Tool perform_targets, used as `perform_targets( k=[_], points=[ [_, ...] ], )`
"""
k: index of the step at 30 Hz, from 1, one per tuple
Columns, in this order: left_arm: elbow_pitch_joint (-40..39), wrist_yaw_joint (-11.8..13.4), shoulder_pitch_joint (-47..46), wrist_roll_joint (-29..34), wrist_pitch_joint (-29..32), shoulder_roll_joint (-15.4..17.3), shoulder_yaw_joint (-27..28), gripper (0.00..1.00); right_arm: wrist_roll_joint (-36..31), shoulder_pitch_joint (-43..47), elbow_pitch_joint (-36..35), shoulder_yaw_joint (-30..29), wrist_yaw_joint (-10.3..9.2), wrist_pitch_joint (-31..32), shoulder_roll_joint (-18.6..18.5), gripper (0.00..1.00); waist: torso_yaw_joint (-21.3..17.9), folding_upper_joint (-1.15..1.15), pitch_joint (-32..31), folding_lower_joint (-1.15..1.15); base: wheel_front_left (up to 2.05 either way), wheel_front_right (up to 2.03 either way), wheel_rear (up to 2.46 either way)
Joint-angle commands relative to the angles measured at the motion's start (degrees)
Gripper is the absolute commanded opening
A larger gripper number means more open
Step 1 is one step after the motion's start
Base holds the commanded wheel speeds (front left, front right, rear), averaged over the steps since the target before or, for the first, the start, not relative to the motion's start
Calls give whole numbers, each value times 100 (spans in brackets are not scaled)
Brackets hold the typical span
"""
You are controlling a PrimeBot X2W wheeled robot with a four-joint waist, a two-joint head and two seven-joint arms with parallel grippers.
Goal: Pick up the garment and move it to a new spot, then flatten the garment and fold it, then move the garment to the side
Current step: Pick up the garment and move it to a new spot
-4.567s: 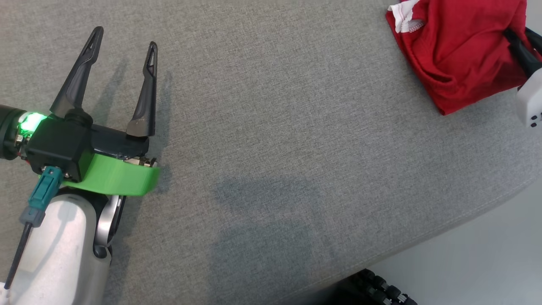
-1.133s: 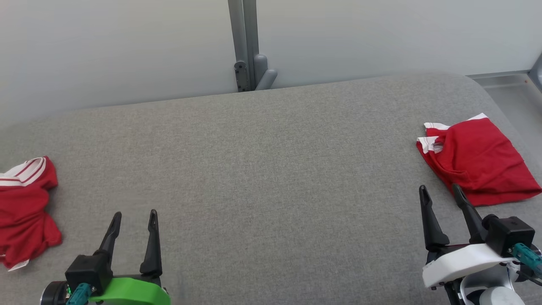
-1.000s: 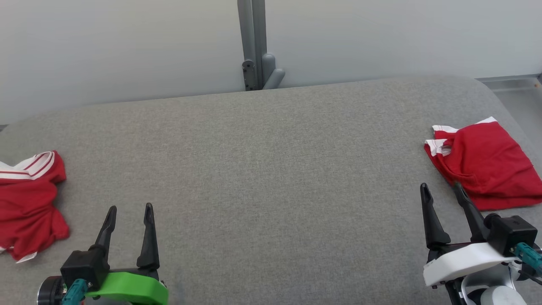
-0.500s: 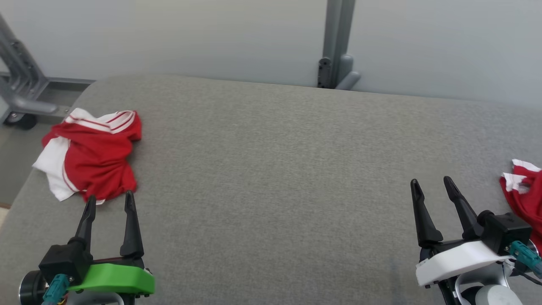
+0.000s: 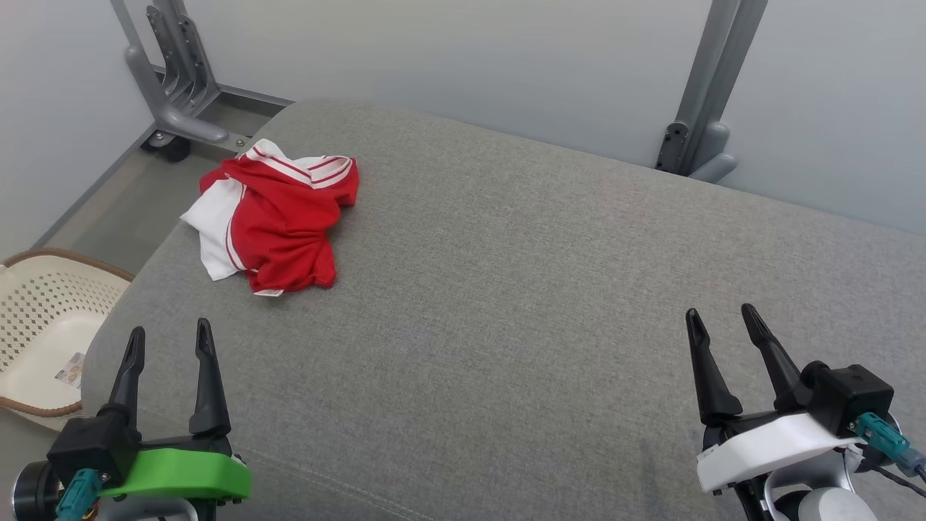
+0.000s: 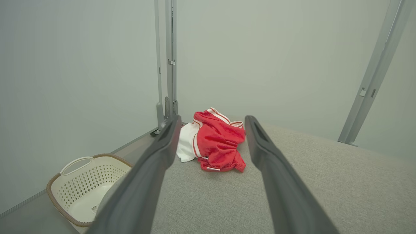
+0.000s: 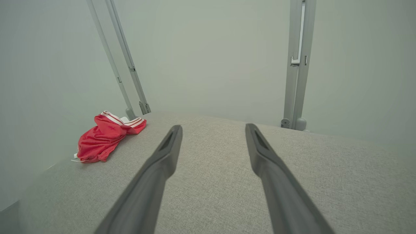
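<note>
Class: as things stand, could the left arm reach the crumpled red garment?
Probably yes: the left pincer is open and the garment lies straight ahead on the grey surface, with nothing between.

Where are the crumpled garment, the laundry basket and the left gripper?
crumpled garment (image 5: 289, 224), head view, red middle of the heap.
laundry basket (image 5: 51, 304), head view, perforated wall.
left gripper (image 5: 169, 327), head view, midway between fingertips.

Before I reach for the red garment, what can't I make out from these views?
- Head view: the garment is crumpled; its own folds hide its shape and underside.
- Head view: the basket is cut by the left edge; the slip inside is too small to read.
- Left wrist view: one finger covers part of the basket.
</note>
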Motion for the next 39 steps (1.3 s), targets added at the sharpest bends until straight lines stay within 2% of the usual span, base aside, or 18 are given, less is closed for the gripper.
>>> perform_targets(
  k=[1, 14, 18, 23, 27, 32, 39],
  points=[
    [-24, 23, 38, -6, 10, 33, -12, 100, 21, -20, 30, -3, -6, -39, -6, 100, 75, 0, -20, 0, 0, 0, 0],
    [-131, 44, -341, 40, -52, 64, -26, 100, 41, -62, 2, -66, -6, 13, 11, 100, 3, 0, 73, 0, 0, 0, 0],
    [-229, -37, -841, 74, -83, 91, -18, 100, -14, -195, -107, -8, -6, 90, -35, 100, -105, 0, 295, 0, 0, 0, 0],
    [54, -241, -1982, -49, -11, 180, 71, 100, -96, -547, -351, 184, -6, 290, -147, 100, -528, 0, 935, 0, 0, 0, 0],
    [957, -531, -2850, -215, 379, 282, 7, 100, -143, -831, -519, 282, -6, 379, -238, 100, -912, 0, 1515, 0, 0, 0, 0],
    [2633, -958, -3709, -508, 841, 312, -97, 100, -143, -1081, -563, 313, -6, 352, -263, 100, -1285, 0, 2111, 0, 0, 0, 0],
    [4713, -1370, -4448, -781, 994, 451, -124, 100, -96, -1356, -489, 386, -6, 263, -253, 100, -1616, 0, 2642, 0, 0, 0, 0]
  ],
)
